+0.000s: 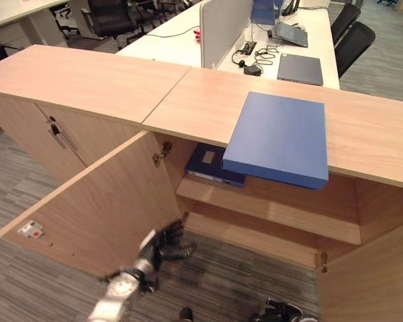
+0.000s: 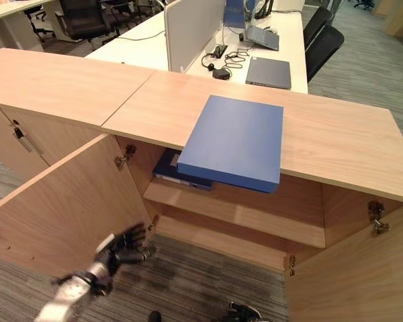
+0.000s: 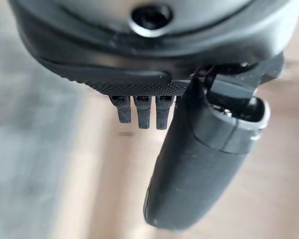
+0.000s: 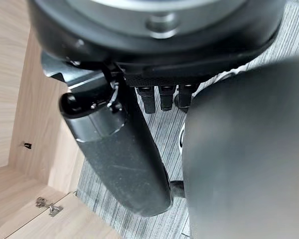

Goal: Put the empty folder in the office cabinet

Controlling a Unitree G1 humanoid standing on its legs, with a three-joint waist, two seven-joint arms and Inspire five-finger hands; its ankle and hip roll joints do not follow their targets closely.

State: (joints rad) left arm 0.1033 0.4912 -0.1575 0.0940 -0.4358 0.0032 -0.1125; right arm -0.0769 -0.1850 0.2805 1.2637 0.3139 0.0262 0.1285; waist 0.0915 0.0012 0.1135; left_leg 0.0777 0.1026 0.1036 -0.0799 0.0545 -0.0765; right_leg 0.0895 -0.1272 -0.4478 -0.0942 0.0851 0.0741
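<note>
The flat blue rectangular box folder (image 1: pixel 280 137) lies at frame centre on the light wooden cabinet top (image 1: pixel 369 131), its near edge overhanging the open cabinet's upper shelf (image 1: pixel 275 208), long axis running away from the camera. It looks stiff, light (if truly empty) and smooth, so I would grip the overhanging near edge. The left hand (image 1: pixel 162 247), lower left by the open wooden door (image 1: pixel 101 208), has fingers loosely spread, holding nothing. The right hand (image 4: pixel 139 159) holds nothing, fingers straight

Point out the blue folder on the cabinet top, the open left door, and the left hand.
folder (image 1: pixel 279 137), left eye view, middle of its cover.
left door (image 1: pixel 101 204), left eye view, inner face.
left hand (image 1: pixel 162 247), left eye view, palm.
</note>
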